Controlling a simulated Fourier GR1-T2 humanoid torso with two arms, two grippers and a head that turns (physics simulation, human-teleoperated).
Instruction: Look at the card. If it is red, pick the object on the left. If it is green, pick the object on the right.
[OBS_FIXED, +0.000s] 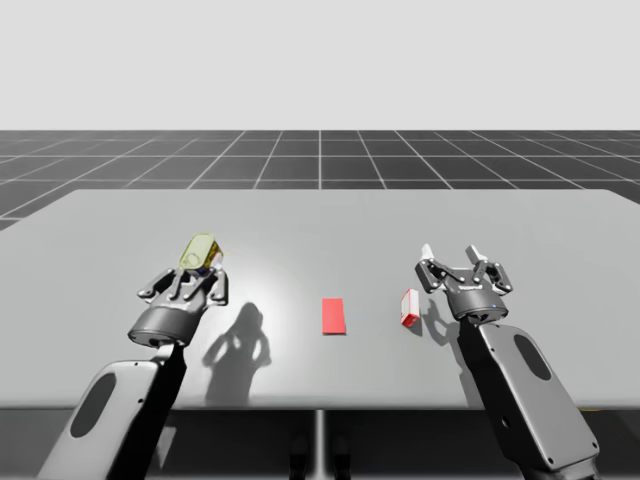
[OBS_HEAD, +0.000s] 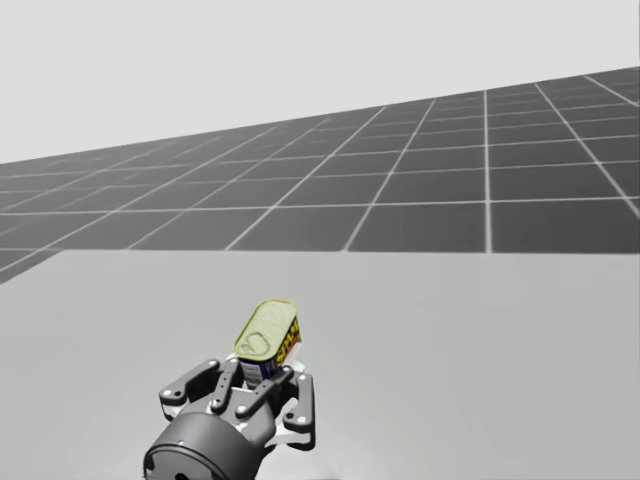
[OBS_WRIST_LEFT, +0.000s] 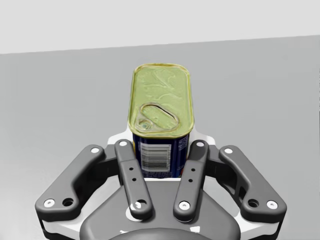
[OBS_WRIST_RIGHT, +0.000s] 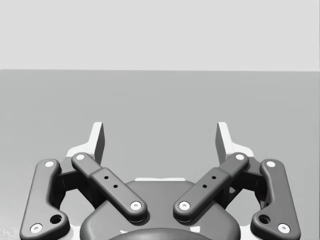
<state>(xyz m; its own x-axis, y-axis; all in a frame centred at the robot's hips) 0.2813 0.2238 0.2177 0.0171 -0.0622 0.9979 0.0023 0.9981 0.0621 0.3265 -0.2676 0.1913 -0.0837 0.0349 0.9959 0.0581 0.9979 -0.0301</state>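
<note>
Left arm (OBS_FIXED: 112, 408) forward, jaws clamped on the yellow-topped can (OBS_WRIST_LEFT: 161, 100); right arm (OBS_FIXED: 530, 392) forward, jaws wide apart.

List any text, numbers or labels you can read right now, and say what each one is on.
On the rectangular can, blue side: a barcode label; its digits are too small to read.
On the same can in the head view: yellow lettering, partly hidden, not readable.
On the red card: no print, plain red.
On the red and white box: any print is too small to read.
</note>
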